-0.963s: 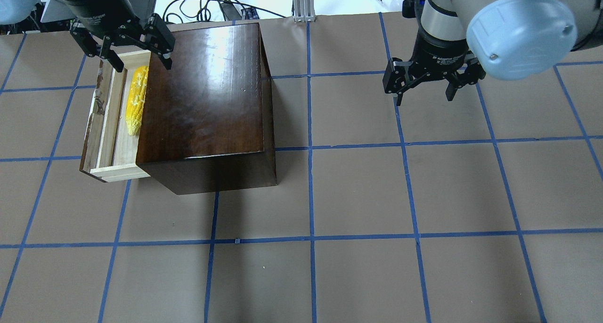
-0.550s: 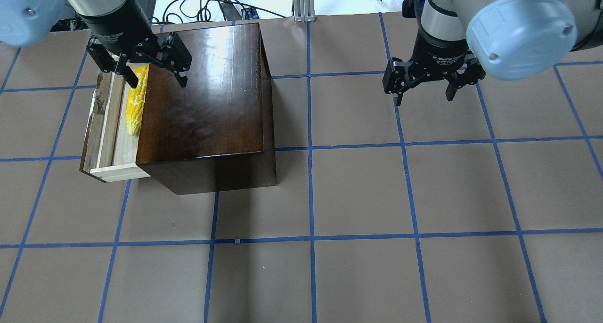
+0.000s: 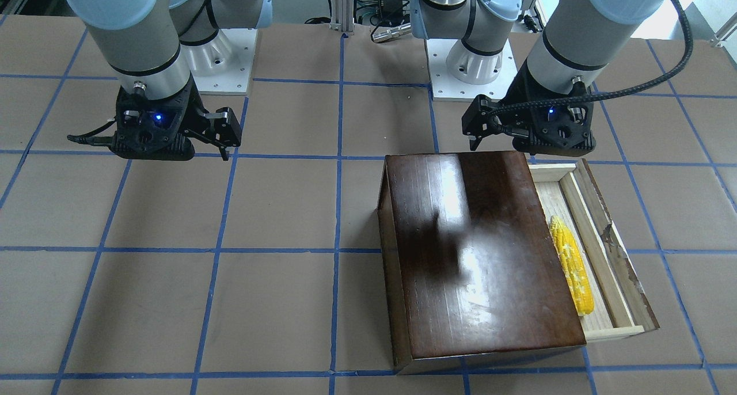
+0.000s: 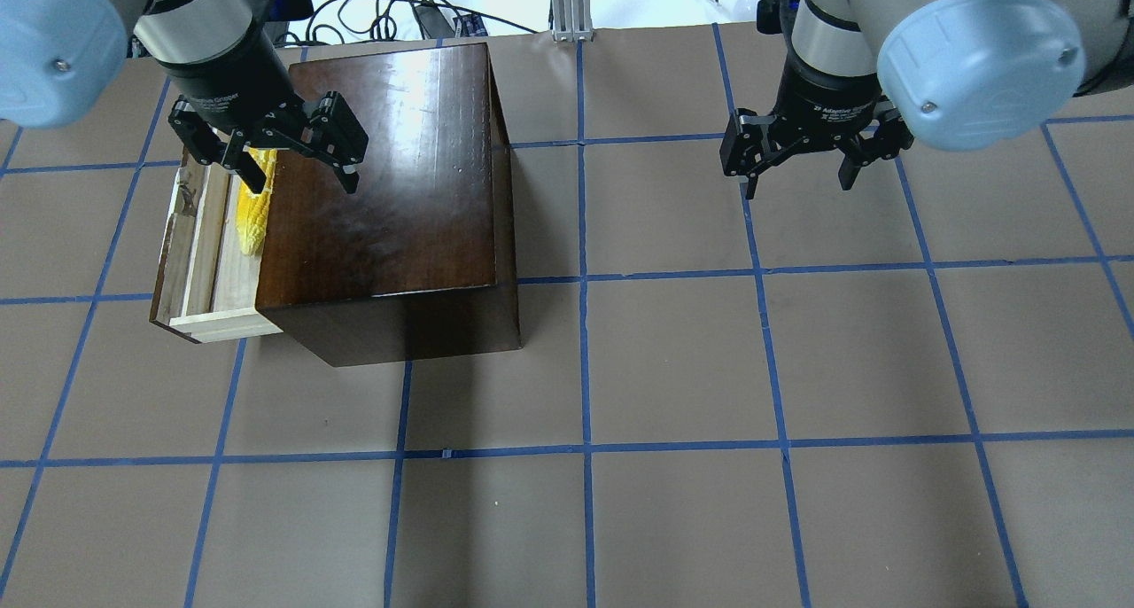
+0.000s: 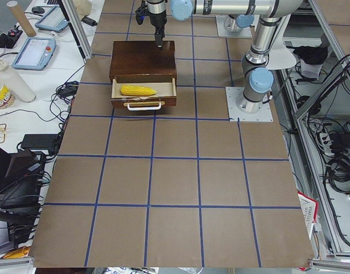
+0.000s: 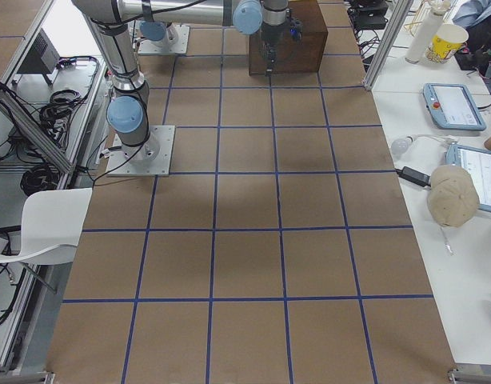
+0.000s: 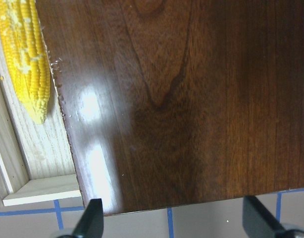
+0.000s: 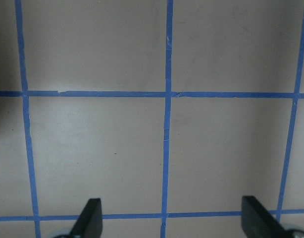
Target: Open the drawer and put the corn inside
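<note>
The dark-brown box (image 4: 390,191) stands at the table's left rear. Its drawer (image 4: 205,236) is pulled out to the left, pale wood with a worn dark front panel. The yellow corn (image 4: 252,222) lies lengthwise in the drawer beside the box's edge, and also shows in the front view (image 3: 571,271) and the left wrist view (image 7: 25,54). My left gripper (image 4: 303,181) is open and empty, hovering over the box's left edge and hiding the corn's far end. My right gripper (image 4: 797,183) is open and empty above bare table on the right.
The brown table carries a blue tape grid. An aluminium post (image 4: 571,5) and cables sit beyond the far edge. The drawer has a white handle (image 5: 143,105) on its front panel.
My left gripper has moved right and nearer, from over the drawer's far end to over the box's left edge, staying open. The right arm, drawer and corn have not moved.
</note>
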{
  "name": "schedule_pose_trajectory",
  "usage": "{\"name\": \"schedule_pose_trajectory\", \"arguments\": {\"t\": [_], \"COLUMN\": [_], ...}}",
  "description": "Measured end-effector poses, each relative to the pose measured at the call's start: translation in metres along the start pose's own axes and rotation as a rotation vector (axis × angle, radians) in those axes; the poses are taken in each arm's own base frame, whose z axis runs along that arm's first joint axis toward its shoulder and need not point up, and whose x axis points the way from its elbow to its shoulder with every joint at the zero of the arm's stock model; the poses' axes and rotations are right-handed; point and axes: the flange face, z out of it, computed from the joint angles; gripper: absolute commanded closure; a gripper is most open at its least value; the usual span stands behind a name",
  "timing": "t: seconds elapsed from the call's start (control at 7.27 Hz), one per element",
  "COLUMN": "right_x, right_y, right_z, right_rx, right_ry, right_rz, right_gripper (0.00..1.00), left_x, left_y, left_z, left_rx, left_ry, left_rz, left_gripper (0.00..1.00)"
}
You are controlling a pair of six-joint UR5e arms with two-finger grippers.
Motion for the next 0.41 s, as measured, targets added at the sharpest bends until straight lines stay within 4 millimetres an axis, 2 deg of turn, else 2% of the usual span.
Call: {"name": "schedule_pose_trajectory", "arguments": {"t": [0.41], "right_x": [0.0001], "right_y": [0.0001], "right_z": [0.0], "right_rx": [0.0], "right_ry": [0.001], "right_rz": [0.0], "right_gripper": [0.0], "left_x": [-0.0006], "left_y": [0.0015], "left_z": [0.0005], "left_rx": [0.0], "left_ry": [0.0], "left_rz": [0.003], "left_gripper": [0.0]}}
